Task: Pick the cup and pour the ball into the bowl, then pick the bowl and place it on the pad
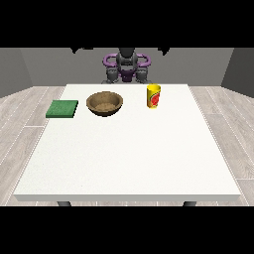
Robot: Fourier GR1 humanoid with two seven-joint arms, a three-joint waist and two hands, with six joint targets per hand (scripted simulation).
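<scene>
The front view showed the robot (127, 67) small at the far edge of the white counter (129, 158), its arms mostly out of view above. Only the hand tips showed at the top edge, out to either side of the body, so whether the fingers were spread or curled could not be told. The yellow cup (154, 95) stood upright at the view's right, near the far edge. The brown bowl (104, 103) sat well apart from it towards the view's left. The green pad (62, 108) lay flat beside the bowl, at the counter's left edge. No ball was visible; it was presumably inside the cup. Nothing had been lifted yet. The first reach probably belonged to the arm at the view's right. Taking the cup around its side and keeping it upright until it was over the bowl would likely stop the ball escaping early.
</scene>
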